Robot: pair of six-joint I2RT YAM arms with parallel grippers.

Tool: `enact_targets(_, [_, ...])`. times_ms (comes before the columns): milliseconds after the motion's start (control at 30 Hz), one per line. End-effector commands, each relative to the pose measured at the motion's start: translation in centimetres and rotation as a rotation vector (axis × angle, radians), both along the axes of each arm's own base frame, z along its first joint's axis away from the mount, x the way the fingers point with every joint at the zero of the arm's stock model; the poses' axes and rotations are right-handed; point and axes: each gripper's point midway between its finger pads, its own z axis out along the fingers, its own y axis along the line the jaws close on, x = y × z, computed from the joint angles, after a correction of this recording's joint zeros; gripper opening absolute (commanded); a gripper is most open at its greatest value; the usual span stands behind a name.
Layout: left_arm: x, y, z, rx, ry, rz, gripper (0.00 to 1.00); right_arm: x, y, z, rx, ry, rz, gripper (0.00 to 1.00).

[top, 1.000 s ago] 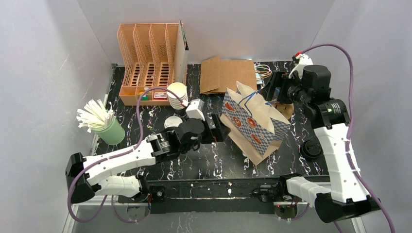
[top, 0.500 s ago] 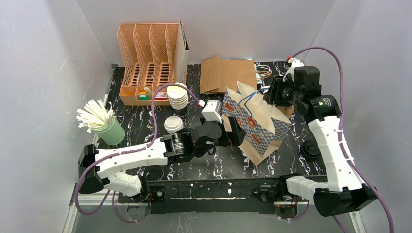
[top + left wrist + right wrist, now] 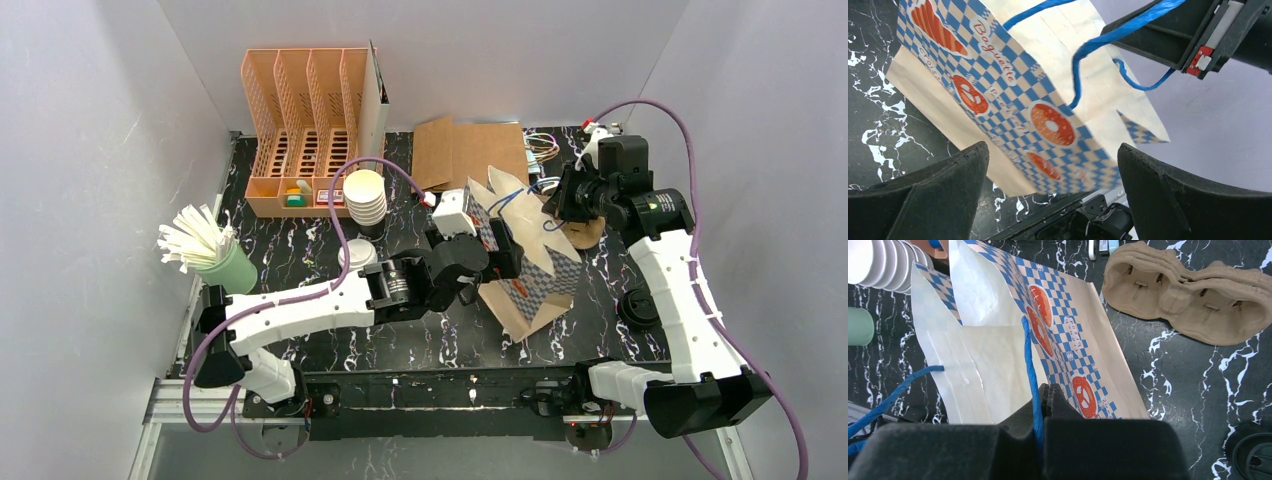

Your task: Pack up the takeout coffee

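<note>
Gripping the blue handle (image 3: pixel 1029 360) of the checked paper bag (image 3: pixel 520 262), the right pincer (image 3: pixel 1045 392) is closed tight on the cord, above the bag's open mouth. The left pincer (image 3: pixel 1053 150) stands at its widest, facing the bag's printed side, with one finger to each side of that face. Contact with the paper cannot be confirmed. The bag leans on the counter (image 3: pixel 300 250), mouth upward. The pulp tray (image 3: pixel 1188 305) lies on the counter just beyond the bag, under the right arm. A stack of white cups (image 3: pixel 365 198) stands well to the bag's left. A round white lid (image 3: pixel 357 255) sits just in front of that stack, also left of the bag.
</note>
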Motion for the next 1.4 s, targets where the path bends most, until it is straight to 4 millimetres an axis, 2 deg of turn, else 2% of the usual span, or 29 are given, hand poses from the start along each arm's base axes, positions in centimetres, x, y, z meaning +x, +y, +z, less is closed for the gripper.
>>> enact_targets(0, [1.0,0.4,1.2,-0.036,0.004,0.094,0.98,-0.6,1.1,2.4,0.082,-0.028,-0.005,0.01])
enact_targets(100, [1.4,0.2,1.2,-0.023,0.003,0.116,0.98,-0.8,1.7,2.8,0.113,-0.029,-0.004,0.01])
enact_targets(200, [2.2,0.9,1.2,0.022,-0.014,0.173,0.96,-1.0,2.1,3.1,0.132,-0.037,0.001,0.01])
enact_targets(367, [3.6,2.3,1.6,0.101,-0.080,0.268,0.83,-1.4,2.7,3.3,0.156,-0.043,0.019,0.01])
enact_targets(567, [4.6,3.8,0.9,0.259,-0.127,0.339,0.68,-1.6,2.3,3.8,0.148,-0.067,0.002,0.01])
enact_targets(700, [5.0,5.6,1.0,0.344,-0.168,0.387,0.58,-1.3,0.8,3.8,0.095,-0.087,-0.070,0.05])
enact_targets(733, [5.1,6.3,1.3,0.372,-0.184,0.402,0.53,-1.2,0.3,3.7,0.077,-0.092,-0.093,0.10])
enact_targets(900, [5.2,9.3,3.4,0.465,-0.247,0.445,0.27,-0.6,-2.8,3.6,-0.022,-0.119,-0.243,0.13])
enact_targets(967, [5.1,10.3,4.0,0.495,-0.261,0.452,0.21,-0.4,-3.9,3.6,-0.052,-0.127,-0.294,0.14])
enact_targets(1200, [5.0,12.1,5.0,0.554,-0.278,0.444,0.10,-0.4,-5.5,3.7,-0.099,-0.137,-0.372,0.65])
enact_targets(1300, [4.6,11.0,4.3,0.514,-0.255,0.362,0.08,-0.6,-5.1,4.2,-0.095,-0.140,-0.339,0.77])
enact_targets(1367, [4.3,10.3,4.0,0.456,-0.241,0.321,0.07,-0.7,-5.6,4.8,-0.120,-0.142,-0.352,0.81])
